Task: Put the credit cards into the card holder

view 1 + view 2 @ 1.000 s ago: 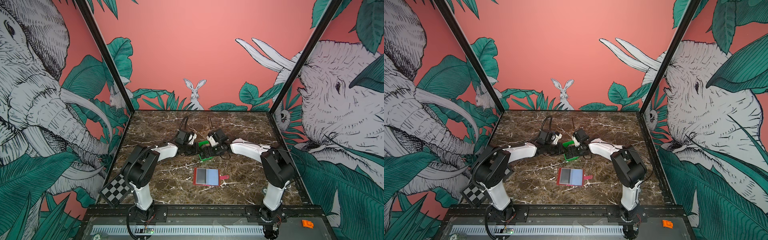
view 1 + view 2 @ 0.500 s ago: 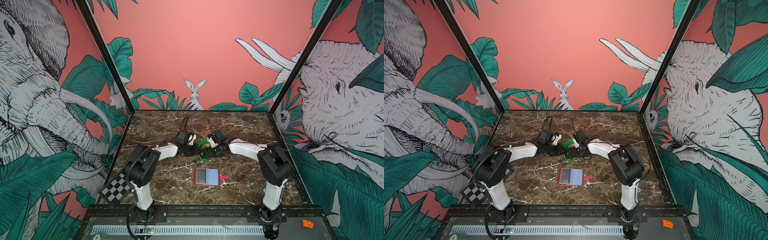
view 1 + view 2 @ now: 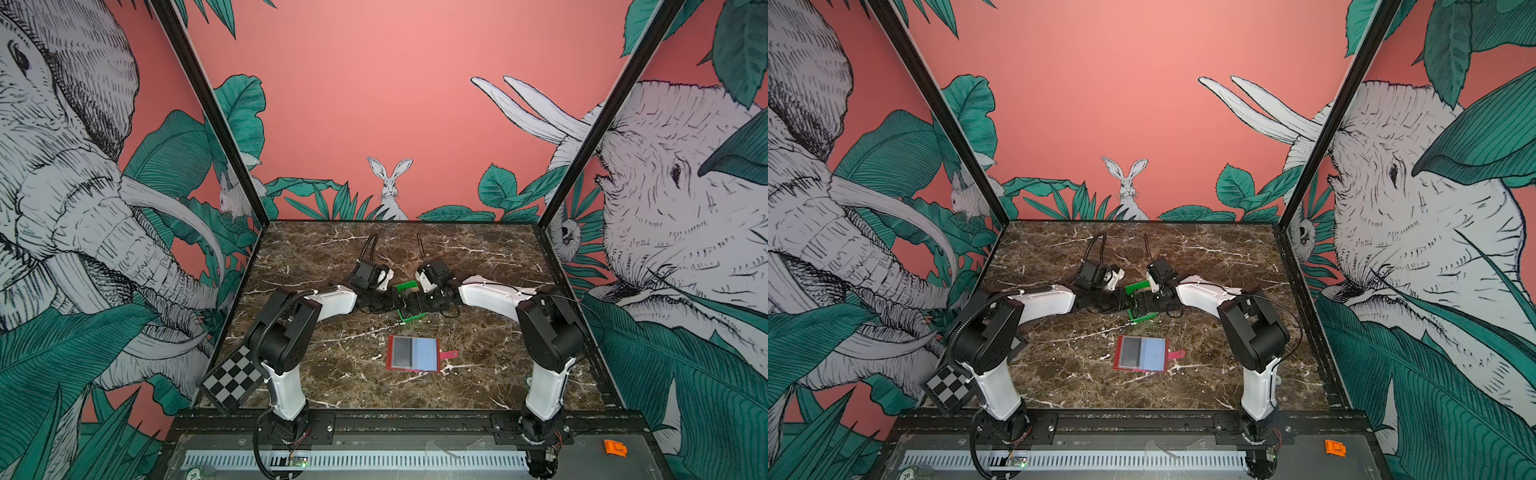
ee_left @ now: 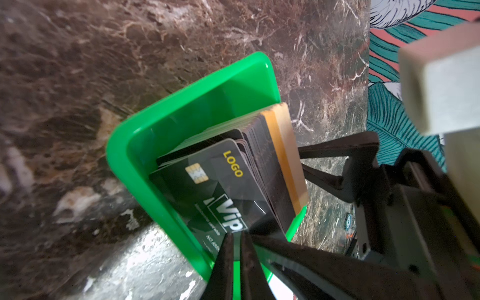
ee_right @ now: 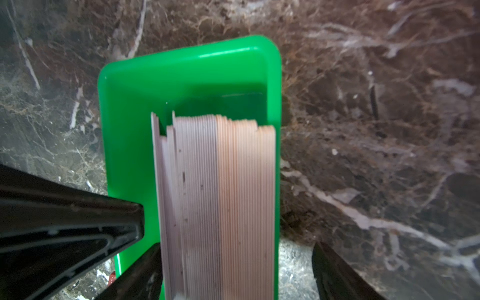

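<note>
The credit cards (image 4: 215,179) stand on edge as a stack in a green tray (image 4: 181,109) at mid-table. The front one is black with "VIP" and "LOGO", and more dark ones sit behind. My left gripper (image 4: 236,239) is shut on the lower edge of that front card. My right gripper (image 5: 236,249) is open and straddles the stack (image 5: 220,194). One of its fingers is inside the tray and the other outside the tray wall (image 5: 181,70). The card holder (image 3: 412,353) (image 3: 1141,353) lies open nearer the front, showing grey and blue pockets.
Both arms meet over the tray (image 3: 406,286) in both top views. The holder's red snap tab (image 3: 449,354) points right. A checkerboard plate (image 3: 232,382) hangs by the left arm's base. An orange piece (image 3: 615,448) lies on the front ledge. Walls enclose the marble table.
The right arm has shifted slightly left toward the tray. The left jaws have closed a touch more. The tray and holder have not moved.
</note>
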Robot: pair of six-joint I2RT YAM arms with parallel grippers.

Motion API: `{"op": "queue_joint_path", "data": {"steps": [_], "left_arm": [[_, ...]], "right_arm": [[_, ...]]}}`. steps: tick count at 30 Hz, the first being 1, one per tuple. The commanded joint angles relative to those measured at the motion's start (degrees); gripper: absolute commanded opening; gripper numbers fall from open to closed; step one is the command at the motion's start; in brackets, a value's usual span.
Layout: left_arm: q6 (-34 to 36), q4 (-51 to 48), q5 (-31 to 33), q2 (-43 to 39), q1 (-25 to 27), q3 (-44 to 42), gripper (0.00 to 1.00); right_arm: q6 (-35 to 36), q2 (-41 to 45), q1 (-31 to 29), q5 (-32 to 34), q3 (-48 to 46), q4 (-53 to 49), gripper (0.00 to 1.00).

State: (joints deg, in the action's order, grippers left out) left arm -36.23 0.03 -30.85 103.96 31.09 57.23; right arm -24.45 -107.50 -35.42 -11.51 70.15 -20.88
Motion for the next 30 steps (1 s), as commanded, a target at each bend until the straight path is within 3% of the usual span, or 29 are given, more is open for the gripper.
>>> {"op": "queue_joint_path", "data": {"steps": [1, 20, 30], "left_arm": [[1.28, -3.25, 1.41, 1.24, 0.09, 0.34, 0.11], [1.34, -3.56, 1.33, 2.29, 0.36, 0.86, 0.11], [-0.76, -0.64, -0.13, 1.19, 0.37, 0.29, 0.11]], "right_arm": [[-0.48, 1.57, 1.06, 2.28, 1.00, -1.28, 0.86], [0.08, 6.12, 1.36, 2.89, -1.28, -3.72, 0.86], [-0.47, 4.09, 1.14, 0.89, 0.23, -3.15, 0.86]]}}
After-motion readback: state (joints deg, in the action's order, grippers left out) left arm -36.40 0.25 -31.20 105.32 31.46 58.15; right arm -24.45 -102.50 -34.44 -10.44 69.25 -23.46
